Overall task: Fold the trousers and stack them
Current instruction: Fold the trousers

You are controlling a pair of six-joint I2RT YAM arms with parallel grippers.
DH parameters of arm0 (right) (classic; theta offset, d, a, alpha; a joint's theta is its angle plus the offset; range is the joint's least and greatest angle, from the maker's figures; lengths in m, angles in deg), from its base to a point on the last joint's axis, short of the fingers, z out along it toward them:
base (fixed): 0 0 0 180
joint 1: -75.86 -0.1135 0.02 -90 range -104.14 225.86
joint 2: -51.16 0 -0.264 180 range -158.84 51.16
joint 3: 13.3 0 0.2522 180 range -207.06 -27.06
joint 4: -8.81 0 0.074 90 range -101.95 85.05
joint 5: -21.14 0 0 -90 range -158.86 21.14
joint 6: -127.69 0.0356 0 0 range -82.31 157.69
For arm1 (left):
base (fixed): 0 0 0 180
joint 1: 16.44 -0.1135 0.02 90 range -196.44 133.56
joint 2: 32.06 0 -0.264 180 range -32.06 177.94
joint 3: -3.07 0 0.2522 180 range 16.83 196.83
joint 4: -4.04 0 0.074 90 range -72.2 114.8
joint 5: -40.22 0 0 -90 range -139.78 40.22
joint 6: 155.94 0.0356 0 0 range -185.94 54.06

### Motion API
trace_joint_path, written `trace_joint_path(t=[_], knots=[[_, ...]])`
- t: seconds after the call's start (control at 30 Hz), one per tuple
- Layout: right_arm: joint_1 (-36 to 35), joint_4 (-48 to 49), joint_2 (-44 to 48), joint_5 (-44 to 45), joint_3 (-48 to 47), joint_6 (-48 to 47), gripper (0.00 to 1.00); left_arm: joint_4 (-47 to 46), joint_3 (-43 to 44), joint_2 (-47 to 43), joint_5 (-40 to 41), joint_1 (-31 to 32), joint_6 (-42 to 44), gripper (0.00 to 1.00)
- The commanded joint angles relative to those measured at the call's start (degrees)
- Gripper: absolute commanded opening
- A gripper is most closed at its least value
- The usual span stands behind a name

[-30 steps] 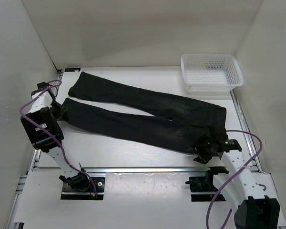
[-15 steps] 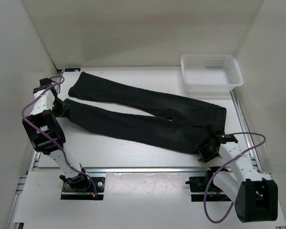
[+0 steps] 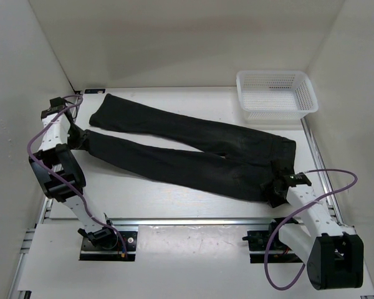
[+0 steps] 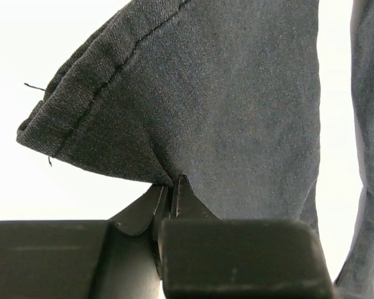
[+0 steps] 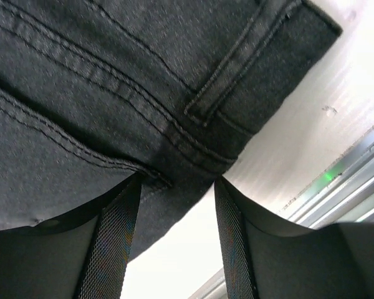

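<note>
Left pincer (image 4: 173,182) clamps the trousers (image 3: 193,152) by a hem (image 4: 68,106); right pincer (image 5: 177,190) gapes astride the side edge.

This is a robotics lab test cell. Plain white panels (image 3: 174,37) wall in a white table (image 3: 143,193), aluminium rails (image 3: 193,221) run along its near edge, and two arms (image 3: 315,218) trailing purple cables (image 3: 329,171) are bolted to black plates (image 3: 106,246).

Overhead camera looks down from behind; wrist cameras sit close against trousers (image 3: 193,156).
</note>
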Motion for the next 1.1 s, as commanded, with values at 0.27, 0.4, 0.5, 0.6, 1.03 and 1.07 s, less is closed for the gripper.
trace_joint_path(t=[0.27, 0.4, 0.5, 0.6, 1.03, 1.07], knots=[[-0.42, 2.3, -6.28, 9.6, -9.01, -3.04, 0.0, 1.68, 3.33, -4.67, 1.5, -0.13, -0.25, 0.1], [-0.42, -1.67, 2.66, 13.31, -16.05, -9.55, 0.0, 4.57, 7.81, -6.69, 1.5, -0.13, -0.25, 0.1], [-0.42, -4.21, 5.15, 15.16, -21.14, -13.77, 0.0, 6.95, 12.3, -8.18, 1.5, -0.13, -0.25, 0.1], [-0.42, -8.43, 5.15, 14.64, -26.93, -16.24, 0.0, 9.14, 16.6, -9.5, 0.97, -0.13, -0.25, 0.1], [-0.42, -22.59, 18.59, 13.42, -32.31, -19.05, 0.0, 10.91, 8.02, -23.64, 2.29, -5.4, 2.12, 0.1], [-0.42, -23.63, 18.6, 13.41, -32.32, -18.53, 0.0, 10.91, 7.31, -25.83, 2.29, -6.27, 2.73, 0.1]])
